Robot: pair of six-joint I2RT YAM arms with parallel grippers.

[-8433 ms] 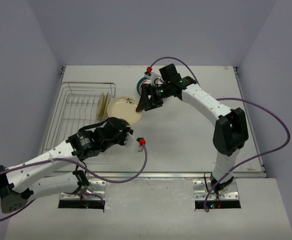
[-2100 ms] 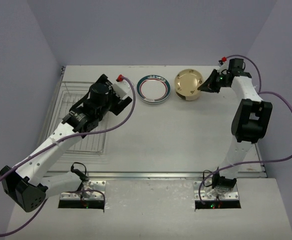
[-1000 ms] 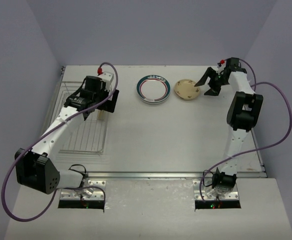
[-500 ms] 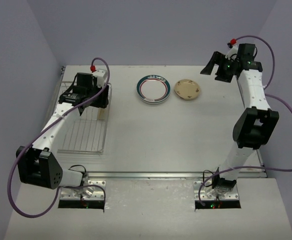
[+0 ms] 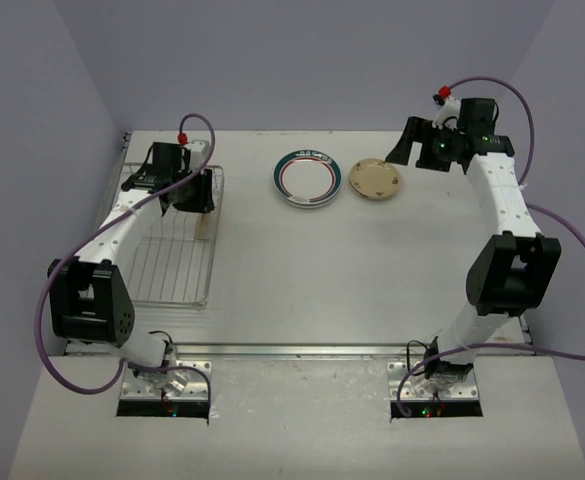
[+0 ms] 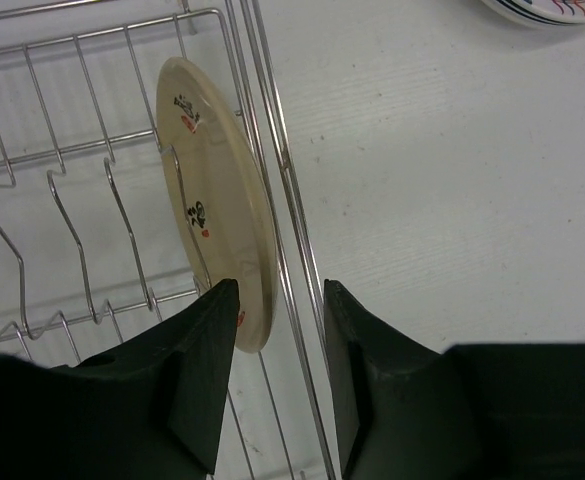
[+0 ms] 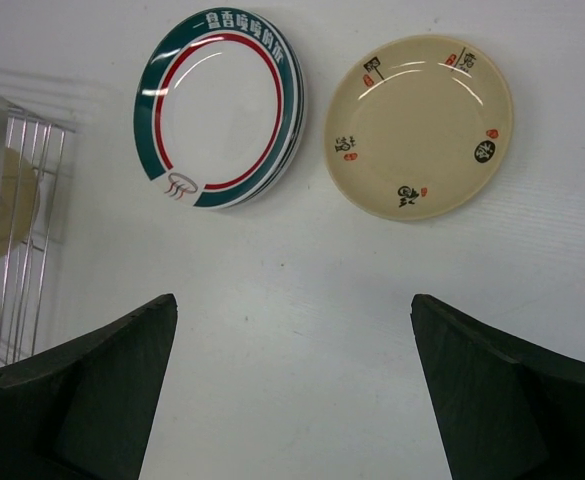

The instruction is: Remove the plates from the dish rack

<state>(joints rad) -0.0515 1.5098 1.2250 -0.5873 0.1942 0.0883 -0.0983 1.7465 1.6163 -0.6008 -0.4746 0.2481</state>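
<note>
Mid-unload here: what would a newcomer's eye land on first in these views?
First, the tan round plate standing on edge in the silver wire dish rack, its rim between the left pincer's jaws; a firm grip can't be confirmed. Next, the white plate with teal rim and red ring and a second tan plate lying flat on the white table, under the wide-open right pincer.

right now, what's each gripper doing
Left gripper: open, fingers either side of the tan plate's upper edge in the rack, a gap showing.
Right gripper: wide open, holding nothing.
</note>
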